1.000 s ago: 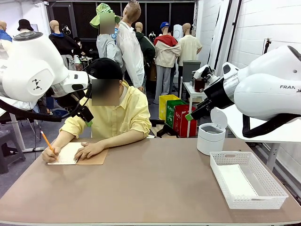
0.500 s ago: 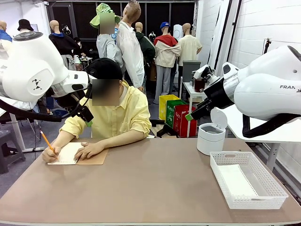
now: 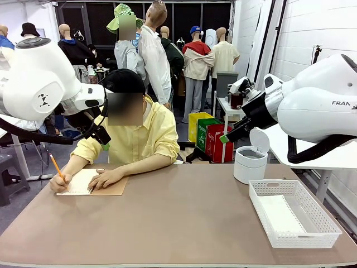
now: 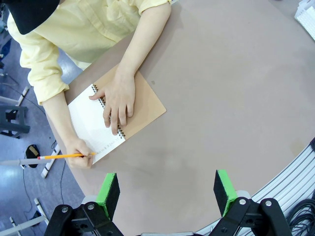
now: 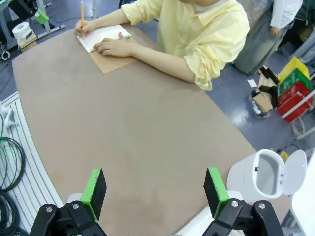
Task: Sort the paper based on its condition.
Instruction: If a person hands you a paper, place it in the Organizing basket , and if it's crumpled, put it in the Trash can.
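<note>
Paper, what looks like one flat white sheet (image 3: pixel 280 215), lies in the basket (image 3: pixel 307 239) at lower right of the front view, likely the place for good sheets; the bin (image 3: pixel 249 163) just behind it stands with its lid up, likely ready for spoiled ones; at left the person writes in the notebook (image 3: pixel 81 181), pencil (image 3: pixel 54 166) in one hand (image 3: pixel 59 184), the other hand (image 3: pixel 106 178) flat on the page to steady it; left gripper (image 4: pixel 167 189) and right gripper (image 5: pixel 155 192) hang high above the table (image 3: pixel 178 218), jaws spread and empty, probably waiting for a sheet.
</note>
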`<action>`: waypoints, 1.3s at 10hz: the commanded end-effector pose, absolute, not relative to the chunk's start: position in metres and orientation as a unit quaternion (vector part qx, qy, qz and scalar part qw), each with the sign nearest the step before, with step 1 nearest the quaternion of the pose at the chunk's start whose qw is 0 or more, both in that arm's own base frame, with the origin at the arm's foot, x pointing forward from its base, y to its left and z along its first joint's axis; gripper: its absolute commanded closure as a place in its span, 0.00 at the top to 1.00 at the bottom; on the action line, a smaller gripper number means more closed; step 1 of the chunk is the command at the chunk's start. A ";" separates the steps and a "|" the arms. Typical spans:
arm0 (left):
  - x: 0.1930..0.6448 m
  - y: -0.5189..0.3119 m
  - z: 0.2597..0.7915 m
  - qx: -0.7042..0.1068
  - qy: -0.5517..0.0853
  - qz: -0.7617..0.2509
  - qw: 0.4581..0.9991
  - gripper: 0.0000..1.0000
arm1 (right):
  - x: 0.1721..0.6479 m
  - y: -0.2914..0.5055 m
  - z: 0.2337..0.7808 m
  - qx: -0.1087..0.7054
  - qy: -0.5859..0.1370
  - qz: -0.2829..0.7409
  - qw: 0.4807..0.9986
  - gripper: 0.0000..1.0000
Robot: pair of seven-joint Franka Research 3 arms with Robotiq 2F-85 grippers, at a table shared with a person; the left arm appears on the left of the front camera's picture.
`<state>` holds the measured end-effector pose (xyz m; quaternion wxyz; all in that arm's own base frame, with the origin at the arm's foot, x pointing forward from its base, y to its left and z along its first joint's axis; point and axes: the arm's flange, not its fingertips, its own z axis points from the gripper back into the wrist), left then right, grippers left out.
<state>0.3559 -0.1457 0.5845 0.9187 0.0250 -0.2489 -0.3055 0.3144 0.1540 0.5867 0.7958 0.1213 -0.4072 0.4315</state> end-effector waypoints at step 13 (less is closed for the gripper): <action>0.356 -0.145 0.585 0.024 -0.251 -0.304 0.919 1.00 | 0.314 0.155 0.587 0.118 -0.407 0.431 0.796 1.00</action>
